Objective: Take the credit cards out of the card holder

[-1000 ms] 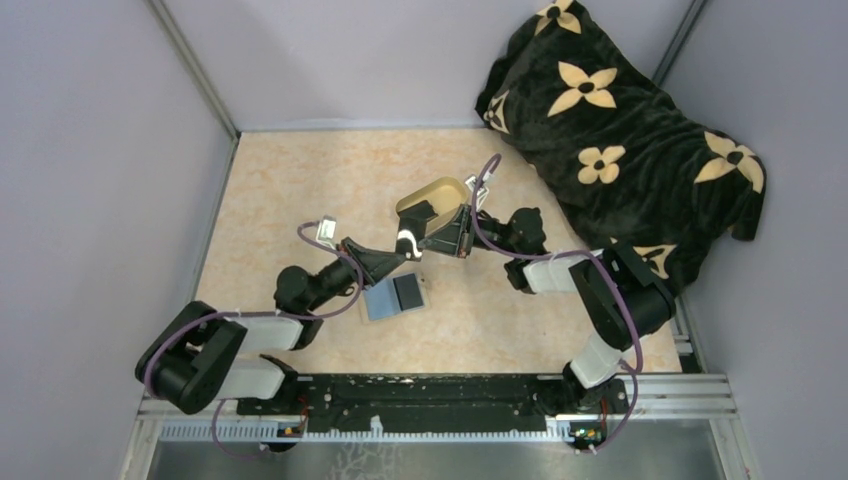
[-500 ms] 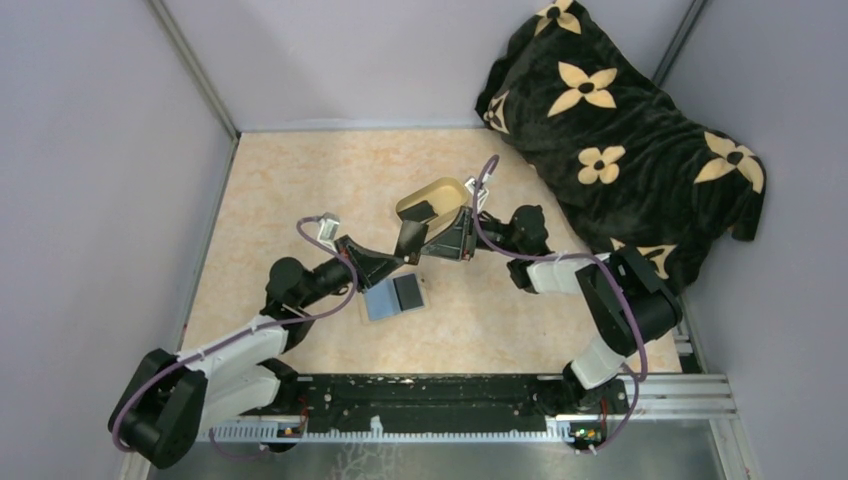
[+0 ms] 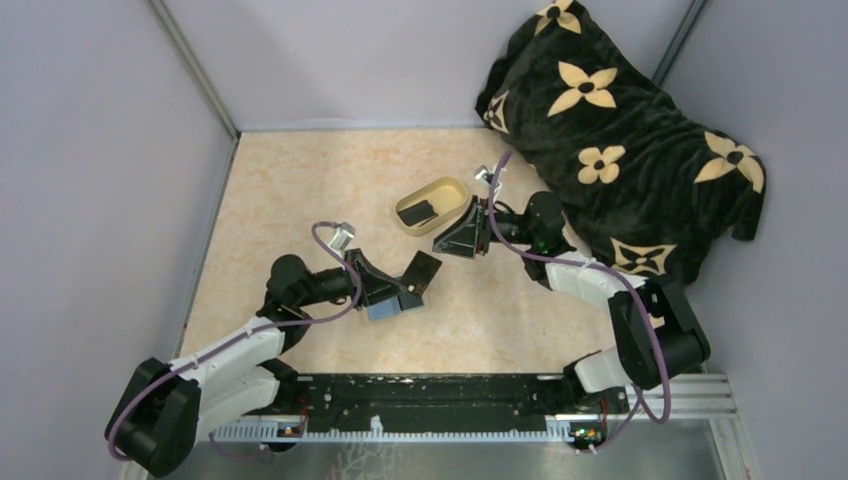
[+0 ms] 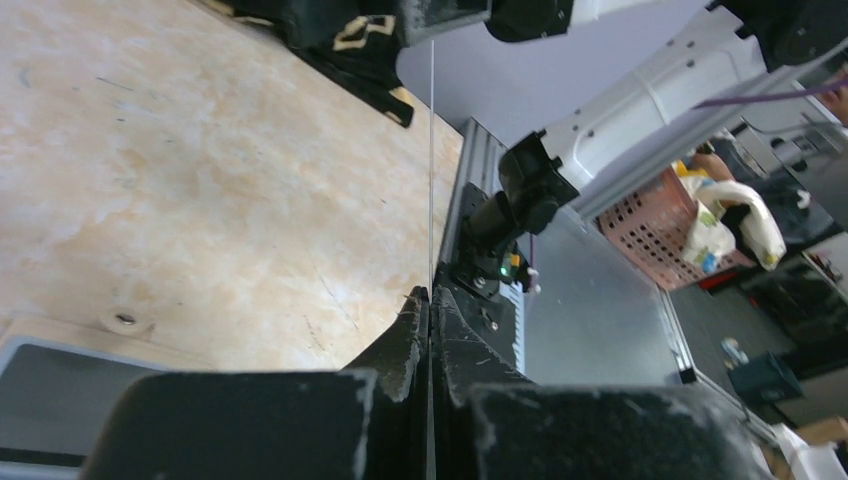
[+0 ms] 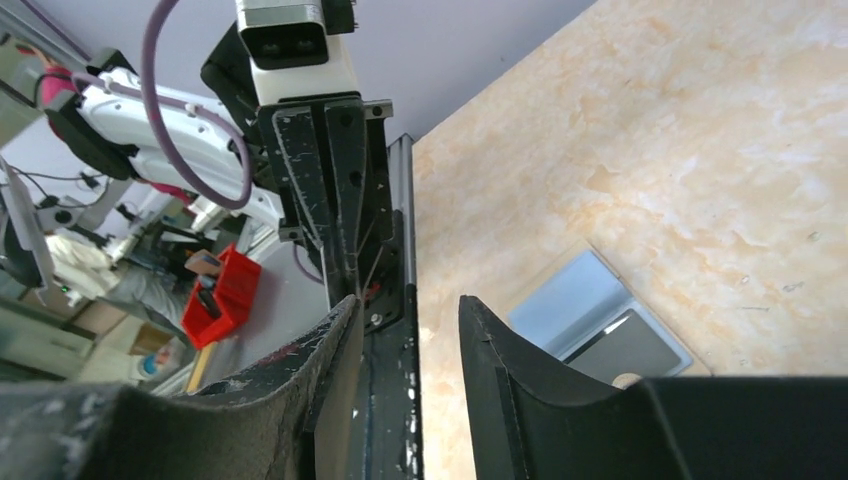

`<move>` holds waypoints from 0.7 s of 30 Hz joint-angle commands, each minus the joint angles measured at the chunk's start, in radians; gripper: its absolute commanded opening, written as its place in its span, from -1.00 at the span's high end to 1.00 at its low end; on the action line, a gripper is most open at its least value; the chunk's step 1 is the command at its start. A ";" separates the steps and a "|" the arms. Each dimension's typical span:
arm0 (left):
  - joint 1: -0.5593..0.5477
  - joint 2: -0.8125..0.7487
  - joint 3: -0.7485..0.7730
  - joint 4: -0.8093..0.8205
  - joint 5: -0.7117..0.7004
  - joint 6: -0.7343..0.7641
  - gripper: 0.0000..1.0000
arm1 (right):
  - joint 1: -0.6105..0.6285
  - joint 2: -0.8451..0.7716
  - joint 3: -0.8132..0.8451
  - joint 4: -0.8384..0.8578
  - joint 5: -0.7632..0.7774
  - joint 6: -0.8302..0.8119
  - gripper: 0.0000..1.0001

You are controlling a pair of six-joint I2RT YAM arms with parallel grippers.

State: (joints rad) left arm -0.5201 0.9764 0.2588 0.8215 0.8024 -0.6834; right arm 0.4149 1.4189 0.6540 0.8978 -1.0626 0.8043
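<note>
A black credit card [image 3: 424, 271] stands tilted, gripped in the closed left pincer [image 3: 405, 288], just upper right of the card holder [image 3: 388, 310] lying mid-frame on the bench [image 3: 300, 190]. A second card [image 3: 418, 212] lies in the oval dish [image 3: 447, 183]. The right pincer [image 3: 445, 240] hovers beside the dish's lower-right rim.

Two credit cards [image 3: 420, 212] [image 3: 424, 272], one card holder [image 3: 381, 312], one dish [image 3: 448, 184], one blanket [image 3: 620, 130].
</note>
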 commanded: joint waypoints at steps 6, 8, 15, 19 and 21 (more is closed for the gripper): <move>0.004 0.030 0.059 0.016 0.144 0.008 1.00 | 0.028 -0.056 0.068 -0.173 -0.064 -0.164 0.19; 0.004 0.035 0.061 0.003 0.126 0.020 1.00 | 0.047 -0.060 0.066 -0.183 -0.064 -0.171 0.20; 0.004 0.047 0.055 -0.002 0.128 0.018 1.00 | 0.051 -0.112 0.059 -0.238 0.016 -0.216 0.20; 0.004 0.047 0.054 -0.005 0.129 0.019 1.00 | 0.039 -0.132 0.055 -0.214 0.063 -0.213 0.16; 0.004 0.048 0.053 -0.004 0.132 0.017 1.00 | 0.032 -0.130 0.052 -0.180 0.059 -0.191 0.09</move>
State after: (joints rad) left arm -0.5201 1.0252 0.2955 0.8070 0.9100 -0.6792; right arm 0.4610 1.3231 0.6777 0.6495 -1.0351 0.6205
